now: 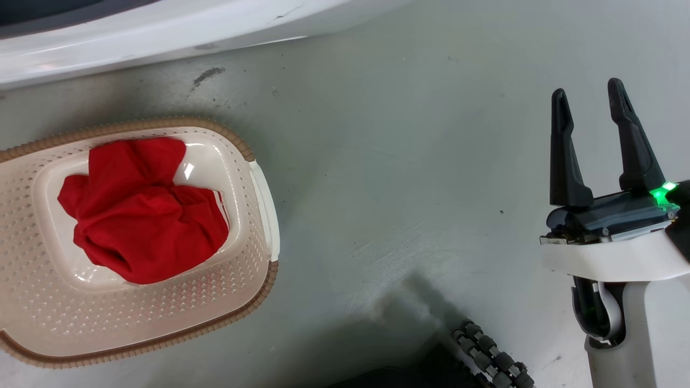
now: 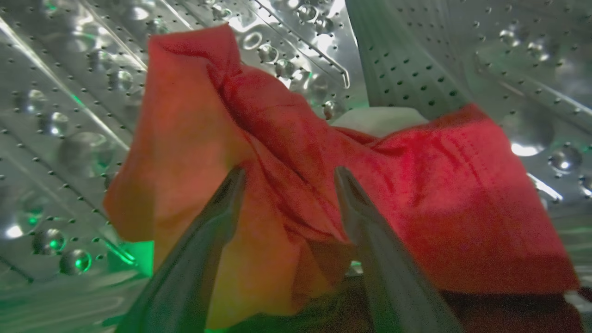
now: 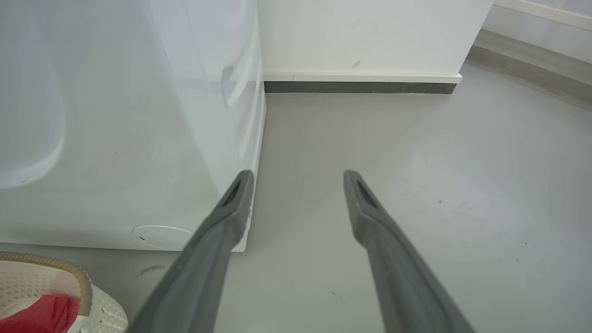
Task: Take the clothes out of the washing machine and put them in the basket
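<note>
Because the washing machine [image 3: 115, 138] holds a red garment [image 2: 416, 208] bunched deep inside, the left gripper [image 2: 290, 172], jaws spread right at it, should straddle a thick fold before closing. The basket [image 1: 135, 323], with a second garment [image 1: 145, 215] inside, has room along its right edge. The right gripper [image 1: 587, 89], jaws spread and empty, hangs well apart.

Basket [image 1: 64, 307] sitting on floor [image 1: 404, 161] before washing machine [image 1: 161, 37], clothes [image 1: 145, 215] lying in it. Right gripper [image 1: 590, 89] hanging right of basket, over floor. Garment [image 2: 439, 199] lying in drum [image 2: 60, 115], left gripper [image 2: 289, 173] just before it.
</note>
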{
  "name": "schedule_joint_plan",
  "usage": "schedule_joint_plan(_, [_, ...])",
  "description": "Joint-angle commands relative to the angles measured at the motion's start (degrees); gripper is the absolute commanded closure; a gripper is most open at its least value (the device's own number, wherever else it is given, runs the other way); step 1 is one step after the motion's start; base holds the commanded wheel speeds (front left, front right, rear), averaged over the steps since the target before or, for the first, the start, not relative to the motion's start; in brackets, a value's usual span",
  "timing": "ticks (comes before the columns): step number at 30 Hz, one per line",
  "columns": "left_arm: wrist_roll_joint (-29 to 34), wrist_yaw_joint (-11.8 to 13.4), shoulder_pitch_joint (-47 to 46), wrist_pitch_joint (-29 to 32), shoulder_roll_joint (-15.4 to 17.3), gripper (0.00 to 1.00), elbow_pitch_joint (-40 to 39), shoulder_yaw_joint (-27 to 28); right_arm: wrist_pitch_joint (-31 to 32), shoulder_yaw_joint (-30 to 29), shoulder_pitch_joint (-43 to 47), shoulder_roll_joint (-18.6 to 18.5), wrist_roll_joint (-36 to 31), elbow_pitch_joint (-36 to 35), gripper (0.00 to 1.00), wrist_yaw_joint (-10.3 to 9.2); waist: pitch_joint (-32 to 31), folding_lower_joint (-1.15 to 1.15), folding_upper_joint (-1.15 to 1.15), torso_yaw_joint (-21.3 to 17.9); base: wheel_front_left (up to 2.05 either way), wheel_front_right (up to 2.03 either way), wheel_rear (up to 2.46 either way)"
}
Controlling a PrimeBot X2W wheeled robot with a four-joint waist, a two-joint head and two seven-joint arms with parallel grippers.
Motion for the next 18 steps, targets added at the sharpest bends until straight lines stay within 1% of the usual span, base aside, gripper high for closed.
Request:
schedule_joint_plan(1, [0.12,0.21,-0.35,0.27,0.12,0.00,0.25,-0.14,-0.12,0.04,-0.96,0.10,0.30,-0.34,0.00,-0.04,0.23,-0.01,0.00,-0.15,0.00,0.00,0.00])
schedule_joint_plan(6, [0.43,0.68,0.35,1.16,0.64,0.00,0.67,-1.01,-0.12,-0.08,-1.16,0.10,0.73,-0.37,0.00,-0.04,0.82,-0.01,0.00,-0.51,0.00,0.00,0.00])
schedule_joint_plan(9, [0.09,0.28,0.60,1.55,0.84,0.00,0.84,-1.35,-0.12,-0.17,-1.17,0.10,1.05,-0.24,0.00,-0.04,0.92,-0.01,0.00,-0.64,0.00,0.00,0.00])
schedule_joint_plan(10, [0.15,0.20,0.65,1.21,0.98,0.82,0.79,-1.53,-0.12,-0.18,-1.15,0.10,1.14,-0.19,0.00,-0.04,0.92,-0.01,0.00,-0.66,0.00,0.00,0.00])
schedule_joint_plan(11, [0.00,0.25,0.67,0.87,1.18,1.00,0.72,-1.56,-0.12,-0.18,-1.13,0.10,1.20,-0.14,0.00,-0.04,0.89,-0.01,0.00,-0.69,0.00,0.00,0.00])
schedule_joint_plan(14, [0.20,0.08,0.64,0.17,1.57,1.00,0.50,-2.06,-0.12,-0.07,-1.05,0.10,1.21,-0.07,0.00,-0.04,0.78,-0.01,0.00,-0.74,0.00,0.00,0.00])
schedule_joint_plan(18, [0.62,0.36,-0.04,-2.82,1.99,1.00,-0.83,-2.93,-0.12,-0.11,-1.16,0.10,1.32,-0.06,0.00,-0.04,0.63,-0.01,0.00,-0.74,0.00,0.00,0.00])
